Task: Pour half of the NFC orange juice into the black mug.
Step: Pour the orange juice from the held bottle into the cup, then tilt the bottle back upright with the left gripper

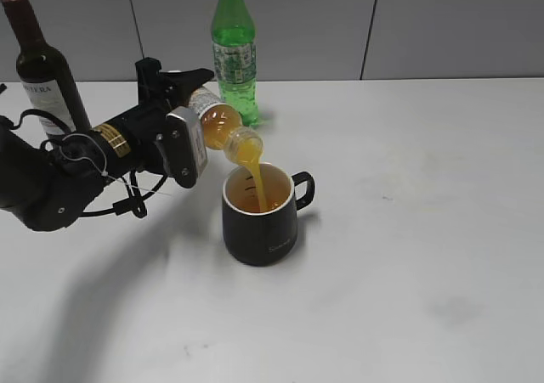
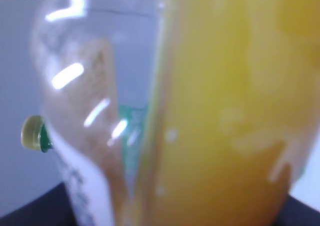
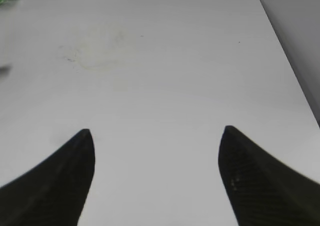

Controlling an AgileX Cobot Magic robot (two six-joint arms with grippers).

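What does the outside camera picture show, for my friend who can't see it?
The robot's left hand tips the NFC orange juice so juice streams into the black mug on a white table. A green soda bottle and a dark wine bottle stand behind.

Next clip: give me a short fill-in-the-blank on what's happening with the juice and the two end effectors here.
1. The left end effector tilts the NFC orange juice so that it streams into the ____ mug.
2. The mug's handle points toward the ____ side of the exterior view.
3. The right end effector is ____ over the bare table.
4. Behind the mug stands a ____ soda bottle.

Missing words: black; right; open; green
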